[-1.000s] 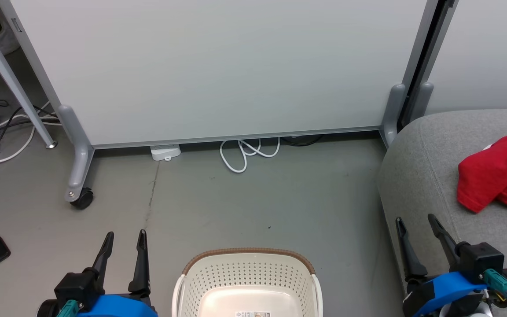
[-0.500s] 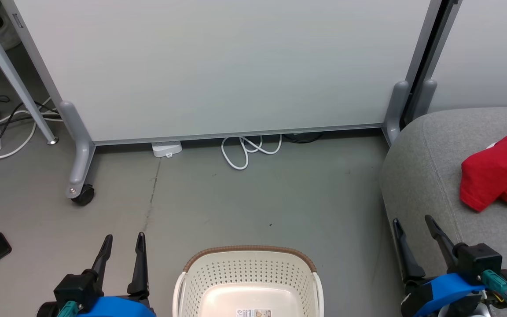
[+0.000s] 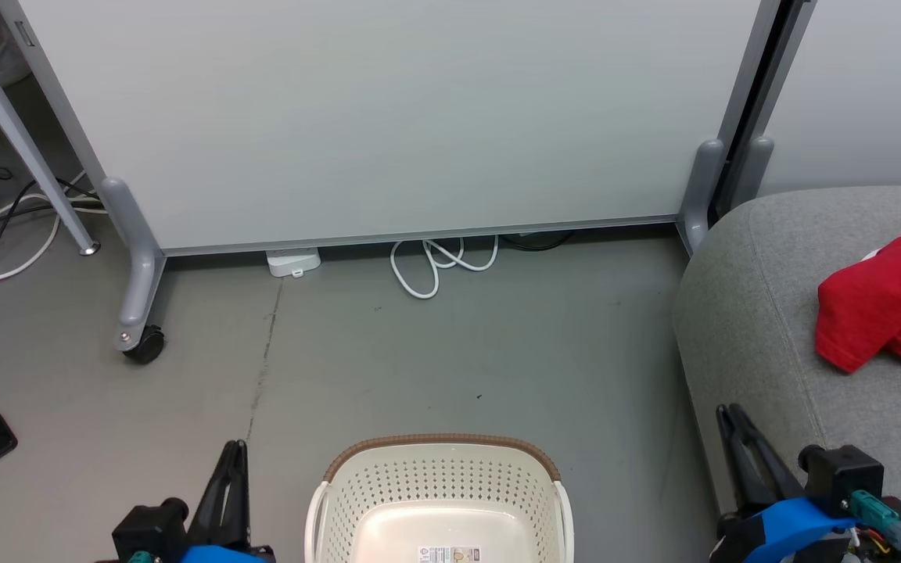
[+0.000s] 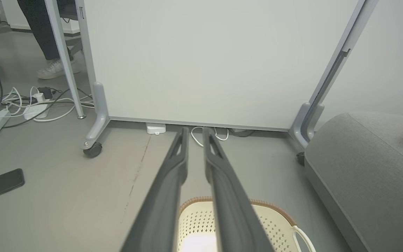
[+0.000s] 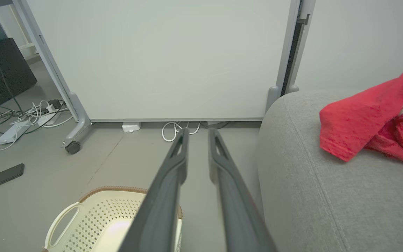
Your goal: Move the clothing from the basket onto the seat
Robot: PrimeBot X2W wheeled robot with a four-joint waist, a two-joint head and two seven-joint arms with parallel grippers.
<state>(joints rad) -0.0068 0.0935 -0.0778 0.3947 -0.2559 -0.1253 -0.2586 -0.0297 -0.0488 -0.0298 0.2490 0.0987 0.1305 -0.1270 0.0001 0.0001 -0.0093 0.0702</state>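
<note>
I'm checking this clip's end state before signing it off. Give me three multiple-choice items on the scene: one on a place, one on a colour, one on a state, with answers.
1. Where does the red clothing lie? A in the basket; B on the grey sofa; C on the floor.
2. What colour is the basket's rim? A blue; B brown; C black.
3. How is the basket? A tipped over; B heaped with clothes; C upright, its visible bottom bare.
Answers: 1 B, it lies crumpled on the sofa's top; 2 B, a brown woven band tops the cream walls; 3 C, a label shows on the bare bottom.
</note>
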